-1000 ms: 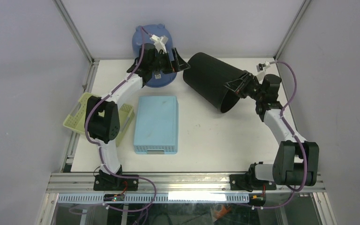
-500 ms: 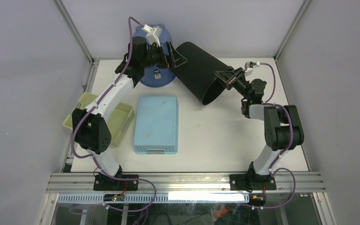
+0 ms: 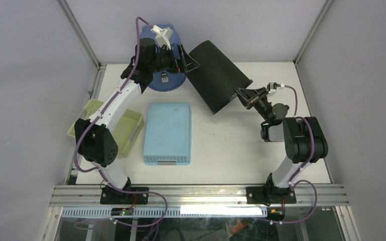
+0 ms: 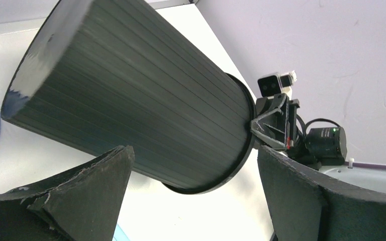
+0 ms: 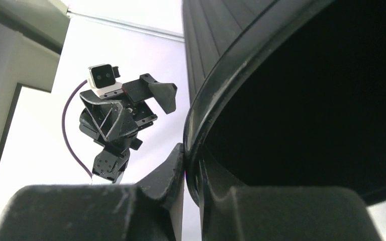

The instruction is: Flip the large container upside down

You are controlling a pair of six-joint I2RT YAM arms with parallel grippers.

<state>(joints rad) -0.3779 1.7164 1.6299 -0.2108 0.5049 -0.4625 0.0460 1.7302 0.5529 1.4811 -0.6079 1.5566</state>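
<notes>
The large black container [image 3: 216, 75] hangs tilted above the back of the table, its closed base up and to the left and its open mouth down and to the right. My right gripper [image 3: 242, 93] is shut on its rim, one finger inside and one outside, as the right wrist view [image 5: 191, 168] shows against the dark inside of the container [image 5: 306, 100]. My left gripper [image 3: 190, 61] is open next to the container's base and holds nothing. In the left wrist view the ribbed wall of the container [image 4: 130, 95] lies beyond the spread gripper [image 4: 193, 153].
A blue round tub [image 3: 167, 83] stands at the back left behind the left arm. A light blue crate [image 3: 167, 133] lies upside down left of centre. A green basket [image 3: 86, 124] sits at the left edge. Frame posts rise at the back corners.
My right gripper has turned the container, tipping its mouth further downward. The left gripper rose slightly and stayed open beside the base.
</notes>
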